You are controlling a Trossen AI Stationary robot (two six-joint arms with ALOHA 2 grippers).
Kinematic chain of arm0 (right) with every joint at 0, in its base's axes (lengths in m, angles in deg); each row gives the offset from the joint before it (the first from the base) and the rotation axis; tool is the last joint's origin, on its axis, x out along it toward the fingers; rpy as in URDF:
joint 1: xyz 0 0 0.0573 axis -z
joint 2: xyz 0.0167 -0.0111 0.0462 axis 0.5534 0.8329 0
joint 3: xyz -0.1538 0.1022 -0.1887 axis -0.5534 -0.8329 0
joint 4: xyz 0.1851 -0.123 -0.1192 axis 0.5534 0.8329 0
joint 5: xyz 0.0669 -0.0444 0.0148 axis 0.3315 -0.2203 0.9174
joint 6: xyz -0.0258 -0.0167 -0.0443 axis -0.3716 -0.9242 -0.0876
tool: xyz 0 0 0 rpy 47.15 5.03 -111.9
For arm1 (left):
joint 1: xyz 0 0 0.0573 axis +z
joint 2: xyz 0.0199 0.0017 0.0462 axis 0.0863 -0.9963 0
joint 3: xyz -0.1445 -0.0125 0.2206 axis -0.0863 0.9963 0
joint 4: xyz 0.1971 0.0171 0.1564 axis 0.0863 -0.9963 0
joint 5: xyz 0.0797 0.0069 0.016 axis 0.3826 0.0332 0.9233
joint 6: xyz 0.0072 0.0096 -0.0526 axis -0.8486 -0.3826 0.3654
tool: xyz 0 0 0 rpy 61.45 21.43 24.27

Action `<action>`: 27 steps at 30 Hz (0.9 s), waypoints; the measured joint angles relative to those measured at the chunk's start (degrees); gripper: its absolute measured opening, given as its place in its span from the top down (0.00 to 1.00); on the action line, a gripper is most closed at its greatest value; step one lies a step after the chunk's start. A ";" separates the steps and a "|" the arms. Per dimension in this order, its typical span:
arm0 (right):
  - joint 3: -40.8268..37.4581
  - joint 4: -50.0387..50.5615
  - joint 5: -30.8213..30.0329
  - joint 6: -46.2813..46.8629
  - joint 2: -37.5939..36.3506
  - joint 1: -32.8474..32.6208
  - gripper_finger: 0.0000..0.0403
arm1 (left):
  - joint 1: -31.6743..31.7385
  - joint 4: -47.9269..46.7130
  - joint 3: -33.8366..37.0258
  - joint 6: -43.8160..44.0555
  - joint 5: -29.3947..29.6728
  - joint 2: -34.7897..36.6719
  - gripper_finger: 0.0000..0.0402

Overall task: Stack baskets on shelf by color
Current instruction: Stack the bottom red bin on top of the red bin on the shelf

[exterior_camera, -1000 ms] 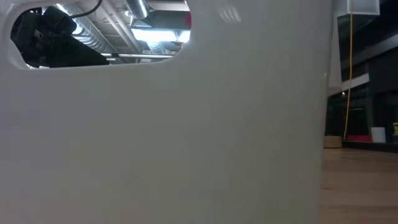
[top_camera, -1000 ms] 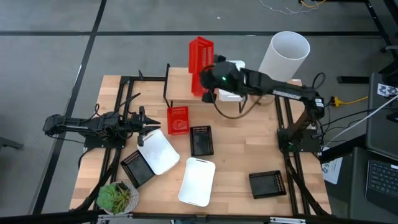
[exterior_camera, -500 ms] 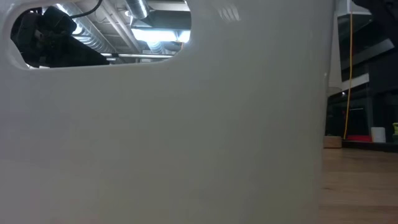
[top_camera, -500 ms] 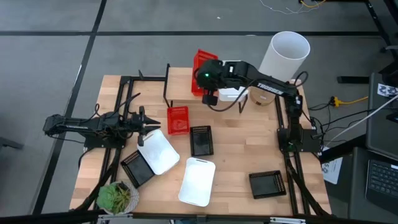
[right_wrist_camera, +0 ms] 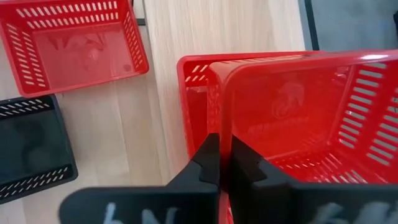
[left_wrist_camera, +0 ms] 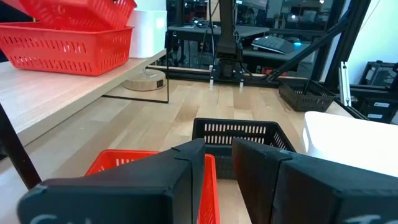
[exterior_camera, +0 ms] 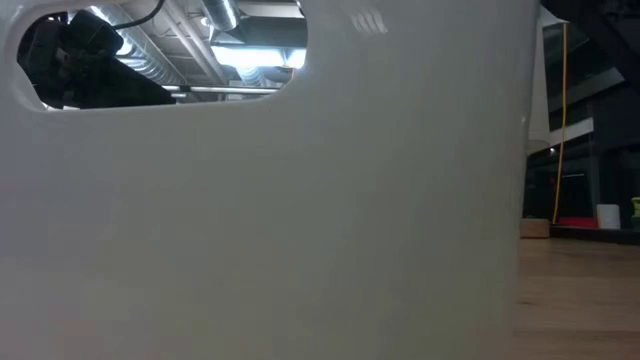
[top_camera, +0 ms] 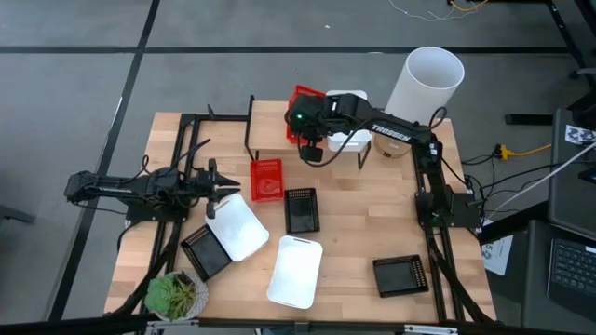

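Note:
My right gripper [top_camera: 305,130] is over the shelf [top_camera: 268,126] and shut on a red basket [top_camera: 307,96], which sits tilted over another red basket [right_wrist_camera: 193,99] resting on the plank. White baskets [top_camera: 346,130] stand beside these on the shelf. A red basket [top_camera: 266,180], black baskets [top_camera: 301,209] [top_camera: 206,251] [top_camera: 400,274] and white baskets [top_camera: 237,225] [top_camera: 295,270] lie on the table. My left gripper [top_camera: 223,186] waits at the table's left, open by a narrow gap [left_wrist_camera: 218,155], touching nothing. My right gripper pinches the red basket's side wall at its rim [right_wrist_camera: 222,127], one finger inside the basket and one outside. The fingers come from above, pointing down. The basket hangs tilted over the red basket on the shelf; whether the two touch, I cannot tell.
A tall white cylinder [top_camera: 428,79] stands at the far right corner and a potted plant [top_camera: 175,296] at the near left. The wall of a white basket [exterior_camera: 300,220] fills the low view. Bare wood [top_camera: 372,219] shows right of the middle.
My right gripper has moved down over the shelf, still shut on the red basket. The basket, earlier standing steeply on edge, has come down and tipped flatter over the red basket on the plank.

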 joint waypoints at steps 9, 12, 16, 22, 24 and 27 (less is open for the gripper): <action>-0.02 1.52 -0.04 -0.09 0.00 0.03 0.95 | 0.00 0.00 0.00 0.00 0.00 0.01 0.82; -0.02 1.00 -0.21 -0.13 0.00 0.09 0.95 | -0.02 0.00 0.00 0.00 0.00 0.01 0.82; -0.04 1.05 -1.90 -0.17 0.00 0.10 0.94 | -0.01 0.00 0.00 0.00 0.00 0.00 0.82; -0.04 1.05 -2.13 -0.20 -0.02 0.65 0.87 | -0.02 0.00 0.00 0.00 0.00 0.02 0.82; -0.04 1.05 -2.18 -0.20 -0.02 0.74 0.83 | 0.00 0.00 0.00 0.00 0.00 0.00 0.82; -0.04 1.03 -2.16 -0.18 -0.02 0.74 0.76 | 0.00 0.00 0.01 0.00 0.00 0.00 0.82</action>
